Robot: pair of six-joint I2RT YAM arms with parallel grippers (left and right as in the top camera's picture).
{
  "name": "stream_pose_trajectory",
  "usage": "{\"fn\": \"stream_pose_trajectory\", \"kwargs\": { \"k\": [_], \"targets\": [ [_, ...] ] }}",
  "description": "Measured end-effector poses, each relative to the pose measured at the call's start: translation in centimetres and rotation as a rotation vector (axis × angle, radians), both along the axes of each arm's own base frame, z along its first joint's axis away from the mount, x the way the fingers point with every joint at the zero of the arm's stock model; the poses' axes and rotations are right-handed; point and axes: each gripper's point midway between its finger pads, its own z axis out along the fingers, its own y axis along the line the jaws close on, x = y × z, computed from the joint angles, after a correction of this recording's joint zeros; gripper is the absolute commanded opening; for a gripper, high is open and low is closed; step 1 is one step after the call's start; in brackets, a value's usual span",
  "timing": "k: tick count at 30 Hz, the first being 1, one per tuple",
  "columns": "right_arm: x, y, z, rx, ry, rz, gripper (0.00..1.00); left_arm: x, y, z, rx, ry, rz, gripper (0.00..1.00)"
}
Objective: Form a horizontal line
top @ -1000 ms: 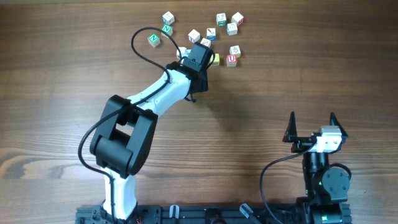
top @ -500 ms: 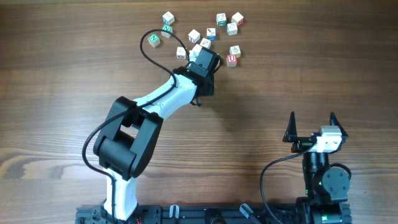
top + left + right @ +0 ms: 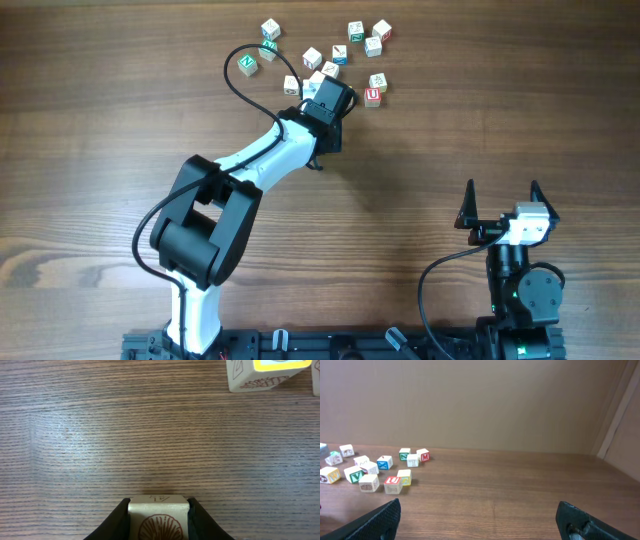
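Hidden and cropped bits
Overhead, the left arm (image 3: 300, 130) hides the left gripper (image 3: 159, 519); in the left wrist view, it clamps a shell cube (image 3: 158, 509) cut at six o'clock, and another cube (image 3: 265, 375) is cut at one o'clock.

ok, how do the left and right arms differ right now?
The left arm is stretched out to the scattered cubes, while the right arm sits folded near its base, far from them. The left jaws are closed on a shell-picture cube, while the right jaws are open and empty. Both arms have black jaws.
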Motion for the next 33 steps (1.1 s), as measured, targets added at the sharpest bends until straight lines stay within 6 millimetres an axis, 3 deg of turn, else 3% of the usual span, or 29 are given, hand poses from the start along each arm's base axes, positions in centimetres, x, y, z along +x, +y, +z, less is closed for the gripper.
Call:
{"fn": "stream_pose_trajectory", "kwargs": {
  "k": [7,18,27,33],
  "targets": [
    [0.0,0.0,0.0,0.0,0.0,0.0,1.0,-0.2,0.2,-0.5,0.014,0.009,0.0,0.22],
    [0.0,0.0,0.0,0.0,0.0,0.0,1.0,-0.4,0.4,-0.7,0.021,0.017,-0.001,0.44],
    [0.0,0.0,0.0,0.0,0.0,0.0,0.99,-0.8,0.6,-1.3,0.037,0.041,-0.003,0.47],
    [0.0,0.0,0.0,0.0,0.0,0.0,1.0,-0.7,0.7,-1.3,0.042,0.038,-0.001,0.74]
  ]
}}
